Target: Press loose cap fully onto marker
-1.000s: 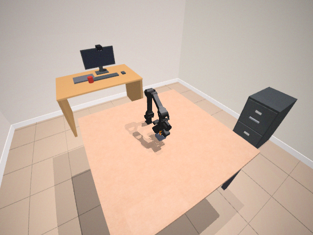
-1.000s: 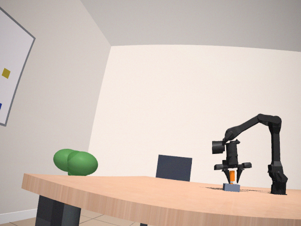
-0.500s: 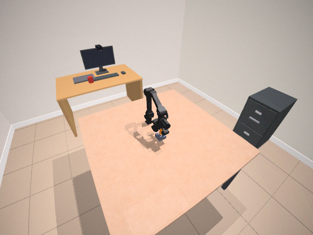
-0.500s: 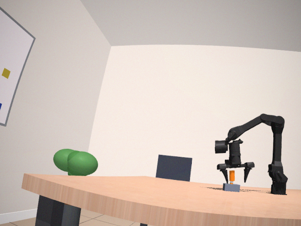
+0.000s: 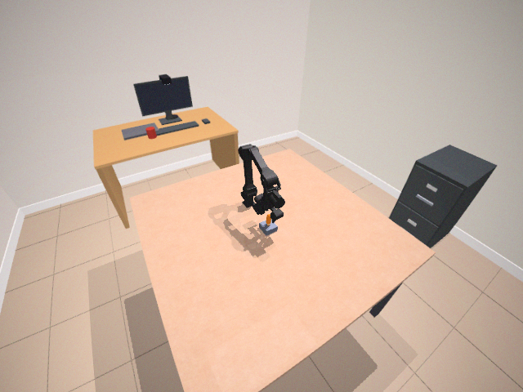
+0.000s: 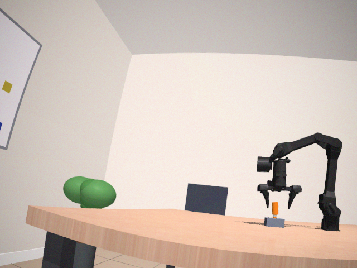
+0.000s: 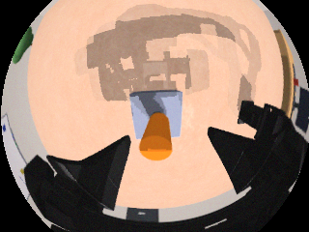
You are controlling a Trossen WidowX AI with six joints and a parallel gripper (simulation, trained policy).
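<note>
Smooth wood-grained table (image 5: pixel 295 295) (image 6: pixel 144 228), boxy blue-grey holder block (image 5: pixel 268 228) (image 6: pixel 274 222) (image 7: pixel 172 116), upright orange cylindrical cap (image 5: pixel 268 219) (image 6: pixel 275 208) (image 7: pixel 155 140) atop the marker's pale neck (image 6: pixel 274 216), black gripper (image 6: pixel 278 208) (image 7: pixel 170 135) above, tapered jaws spread wide, arm's base (image 6: pixel 330 225) at three o'clock in the exterior view.

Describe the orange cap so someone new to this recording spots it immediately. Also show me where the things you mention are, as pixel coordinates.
On the wooden table (image 5: pixel 295 287) (image 6: pixel 161 230) (image 7: pixel 63 97), find the black arm (image 5: pixel 248 171) (image 6: pixel 332 173). Below its open pincer (image 6: pixel 278 208) (image 7: pixel 170 135) sits a small blue-grey block (image 5: pixel 268 228) (image 6: pixel 274 222) (image 7: pixel 171 103). The cap (image 5: pixel 268 219) (image 6: pixel 275 208) (image 7: pixel 155 137) is the upright orange cylinder above it, the only orange piece there.
</note>
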